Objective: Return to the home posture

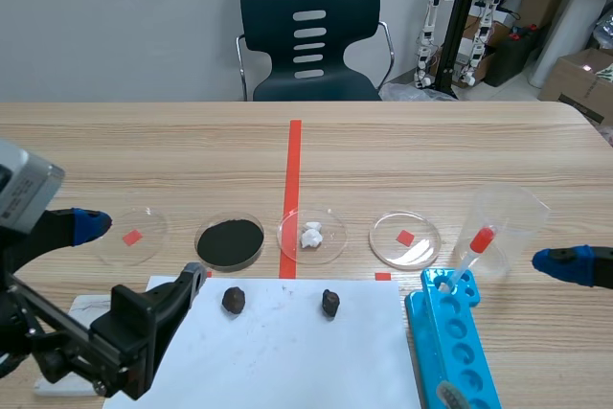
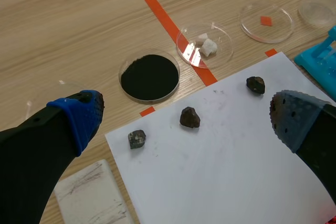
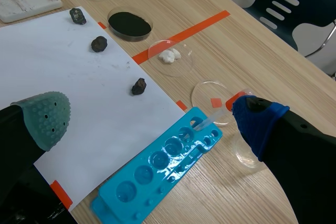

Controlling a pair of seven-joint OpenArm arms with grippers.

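My left gripper (image 1: 139, 261) hangs open above the near left of the table, over the left edge of the white paper sheet (image 1: 297, 352). In its own wrist view the left gripper (image 2: 186, 118) has nothing between its fingers; three dark rocks (image 2: 189, 117) lie on the paper (image 2: 226, 171) below. At the right edge my right gripper (image 1: 573, 265) shows one blue pad beside the clear beaker (image 1: 506, 222). From its wrist camera the right gripper (image 3: 152, 119) is open and empty, high over the paper (image 3: 79, 77) and the blue well tray (image 3: 163, 169).
A row of petri dishes lies ahead of the paper: an empty one (image 1: 132, 235), black powder (image 1: 230, 241), white lumps (image 1: 312, 235), another empty one (image 1: 405, 239). A red-capped pipette (image 1: 476, 248) leans in the blue well tray. A white block (image 2: 92, 195) lies left of the paper. A chair (image 1: 309, 31) stands behind the table.
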